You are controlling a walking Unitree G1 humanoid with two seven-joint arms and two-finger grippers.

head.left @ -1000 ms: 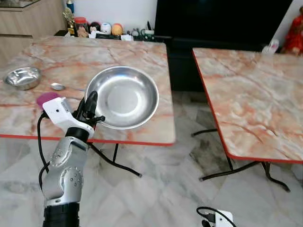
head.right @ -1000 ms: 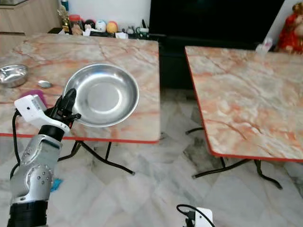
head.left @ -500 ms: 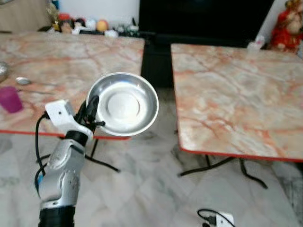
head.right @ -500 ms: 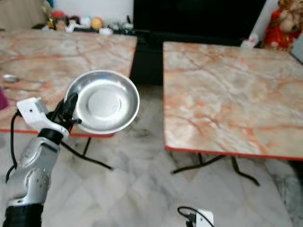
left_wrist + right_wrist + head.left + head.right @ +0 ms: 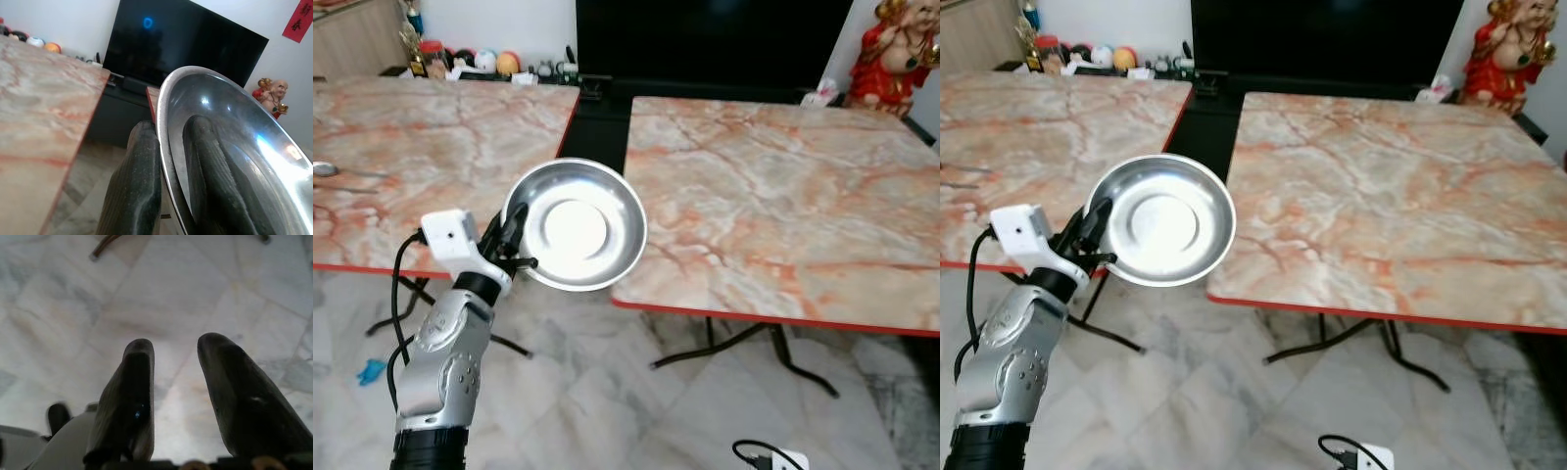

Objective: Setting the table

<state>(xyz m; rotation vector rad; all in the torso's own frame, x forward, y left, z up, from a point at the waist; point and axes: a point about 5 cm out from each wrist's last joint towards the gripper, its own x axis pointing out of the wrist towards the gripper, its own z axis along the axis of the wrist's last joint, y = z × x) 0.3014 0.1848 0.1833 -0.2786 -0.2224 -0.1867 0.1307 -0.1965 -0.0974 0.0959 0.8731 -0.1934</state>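
Between the closed jaws of the left gripper [image 5: 512, 238], head views: steel plate [image 5: 576, 225] pinched by its rim, carried over the gap toward the right marble table [image 5: 783, 206]; next, judged, lower it onto that top. Left wrist view: one finger [image 5: 134, 191] outside the rim, one inside. Right wrist view: right gripper [image 5: 173, 396] parted, empty, above floor.

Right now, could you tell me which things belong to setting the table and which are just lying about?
For the job:
- steel plate, held by the left claw
- right-hand table

Lying about:
- red figurine
- black TV
- spoon
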